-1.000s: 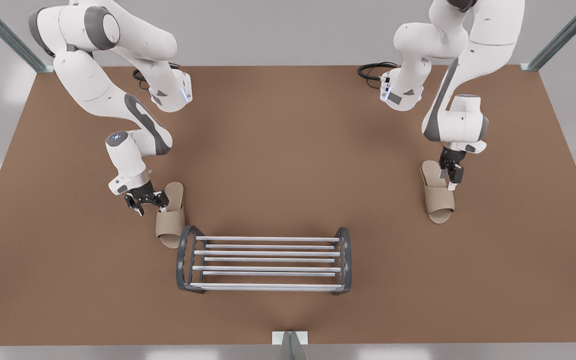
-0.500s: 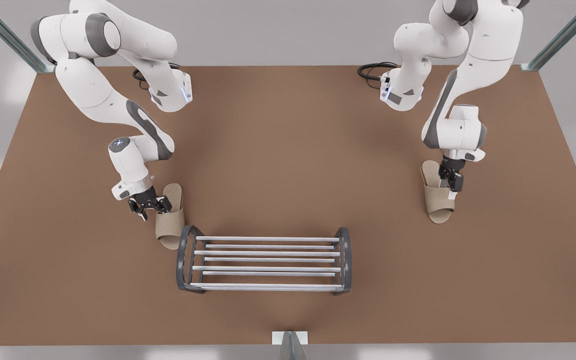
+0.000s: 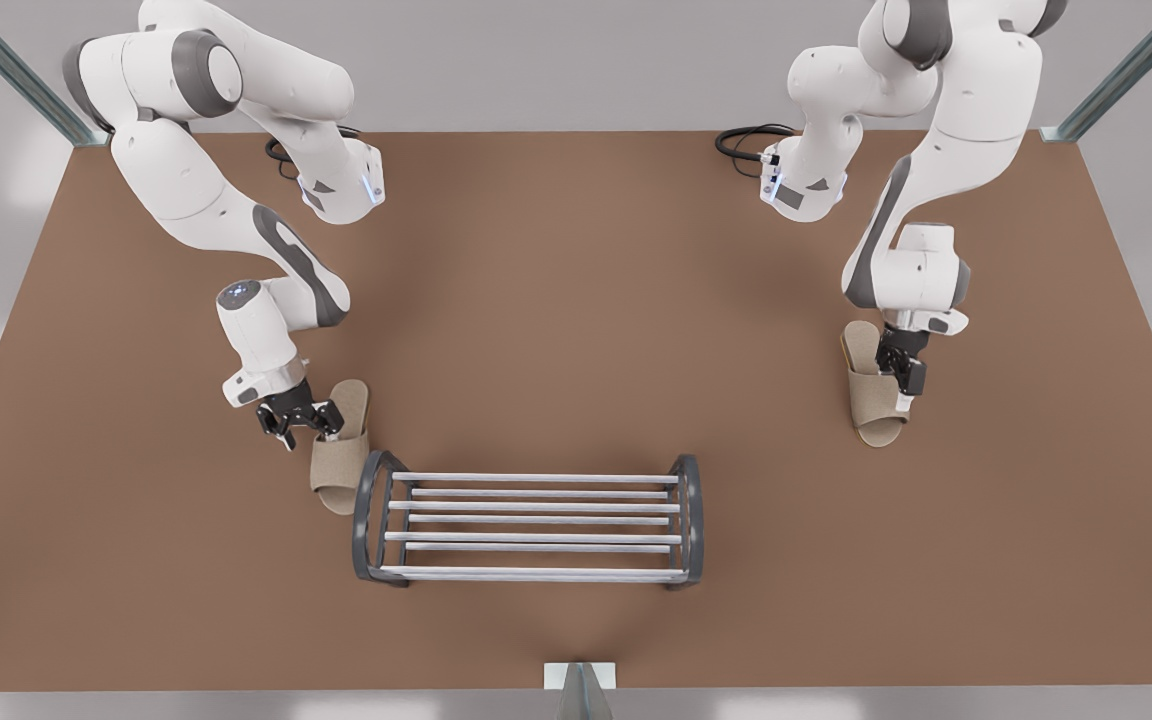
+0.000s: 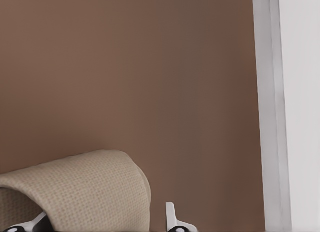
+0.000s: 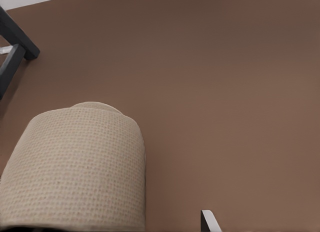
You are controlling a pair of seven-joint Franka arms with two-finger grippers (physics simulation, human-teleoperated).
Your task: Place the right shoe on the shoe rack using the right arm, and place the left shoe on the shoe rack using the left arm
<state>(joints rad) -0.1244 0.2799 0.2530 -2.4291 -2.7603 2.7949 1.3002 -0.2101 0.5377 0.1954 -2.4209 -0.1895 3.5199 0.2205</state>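
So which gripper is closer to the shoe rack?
Right. The right gripper sits at the slipper beside an end frame of the shoe rack; the left gripper is at the other slipper, far off to the front view's right.

Even, soft overhead light, no glare.
The brown table [image 3: 576, 300] looks evenly lit, with faint diffuse shadows pooling under the shoe rack [image 3: 531, 525] and beside both arms (darkest just behind the rack); wrist views look slightly soft, without edge distortion.
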